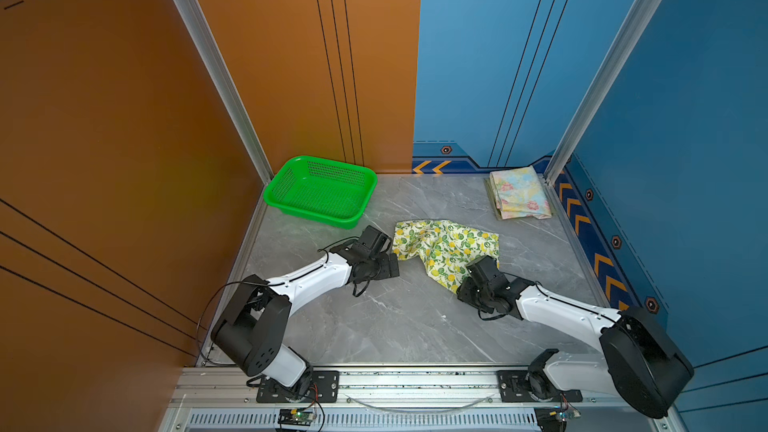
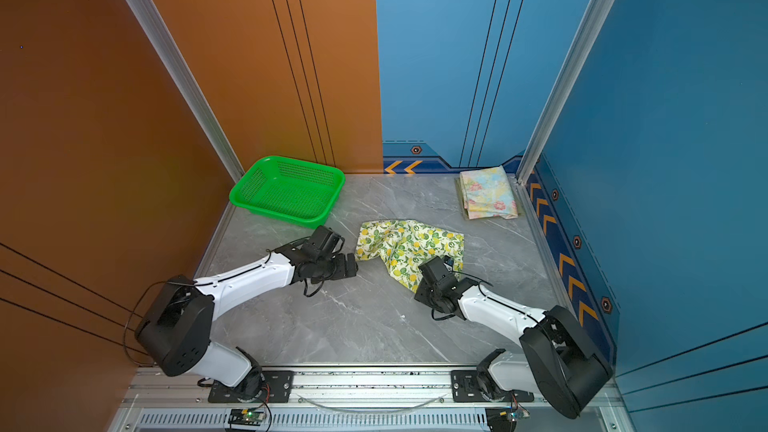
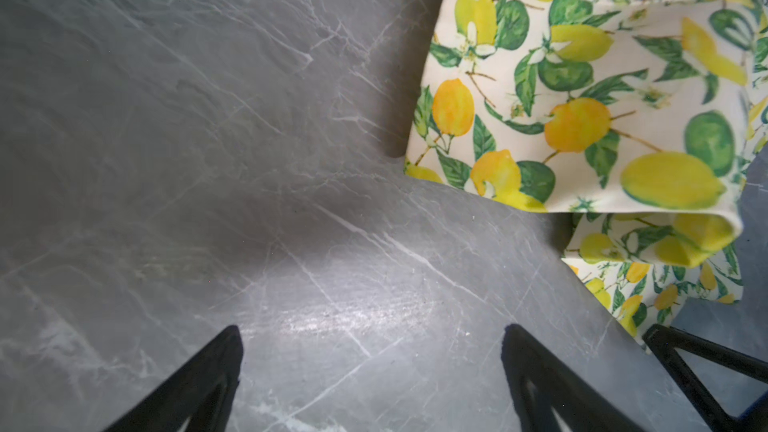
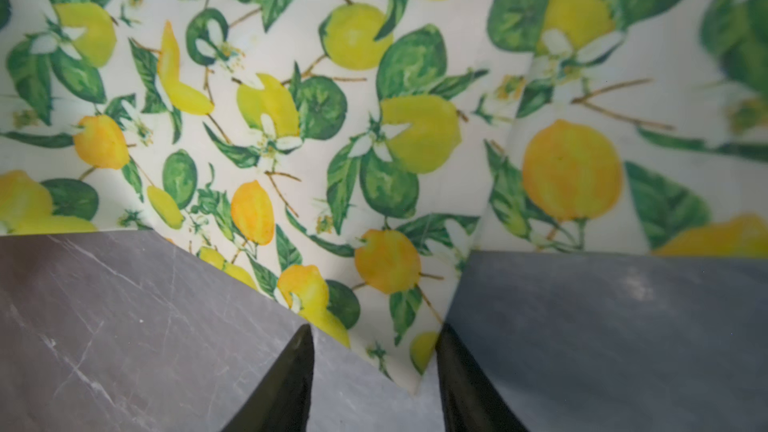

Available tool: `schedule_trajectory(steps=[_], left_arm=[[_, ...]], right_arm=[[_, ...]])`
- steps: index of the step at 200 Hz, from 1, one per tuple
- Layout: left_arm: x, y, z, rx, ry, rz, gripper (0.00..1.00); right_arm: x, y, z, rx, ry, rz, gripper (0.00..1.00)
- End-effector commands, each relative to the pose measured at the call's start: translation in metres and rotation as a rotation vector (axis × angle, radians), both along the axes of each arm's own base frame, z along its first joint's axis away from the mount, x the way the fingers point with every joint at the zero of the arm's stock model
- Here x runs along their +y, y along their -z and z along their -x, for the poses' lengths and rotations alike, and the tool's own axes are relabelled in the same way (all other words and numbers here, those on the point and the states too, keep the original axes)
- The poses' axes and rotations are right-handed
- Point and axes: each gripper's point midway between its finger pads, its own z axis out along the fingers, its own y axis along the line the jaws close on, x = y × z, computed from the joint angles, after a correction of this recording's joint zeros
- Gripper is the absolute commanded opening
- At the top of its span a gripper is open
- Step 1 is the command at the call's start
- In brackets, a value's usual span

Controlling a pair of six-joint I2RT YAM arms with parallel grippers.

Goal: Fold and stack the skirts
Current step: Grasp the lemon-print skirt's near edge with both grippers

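The white lemon-print skirt (image 1: 444, 243) (image 2: 409, 243) lies crumpled mid-table. My right gripper (image 1: 459, 284) (image 2: 417, 288) (image 4: 374, 330) is at its near corner. That corner of the lemon-print skirt (image 4: 332, 118) lies between the fingers, which stand partly closed with a gap still showing. My left gripper (image 1: 392, 265) (image 2: 351, 265) (image 3: 372, 330) is wide open over bare table, just left of the lemon-print skirt (image 3: 582, 97). The folded pastel flowered skirt (image 1: 519, 195) (image 2: 488, 195) lies at the back right corner, with an olive-green edge (image 1: 491, 201) showing under it.
A bright green perforated basket (image 1: 320, 193) (image 2: 286, 191) stands empty at the back left. Orange and blue walls close in the grey marble table (image 1: 395, 317) on three sides. An aluminium rail with the arm bases runs along the front edge.
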Motion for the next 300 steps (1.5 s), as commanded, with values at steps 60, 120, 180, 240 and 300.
schedule_trajectory(steps=[60,120,180,240,300], left_arm=[[-0.014,-0.011,-0.036,0.005,-0.03,0.181,0.98],[-0.034,-0.003,-0.058,0.041,-0.042,0.252,0.99],[-0.05,0.003,-0.065,0.044,-0.068,0.297,0.94],[-0.029,0.024,-0.052,0.071,-0.092,0.198,0.9],[-0.014,0.044,-0.031,0.116,-0.081,0.095,0.87]], right_arm=[[-0.023,-0.078,-0.033,-0.232,0.071,0.108,0.0],[-0.049,-0.11,-0.026,-0.272,0.082,0.134,0.0],[-0.073,-0.138,-0.024,-0.324,0.135,0.116,0.0],[-0.077,-0.142,-0.025,-0.33,0.141,0.103,0.0],[-0.084,-0.147,-0.029,-0.338,0.153,0.096,0.0]])
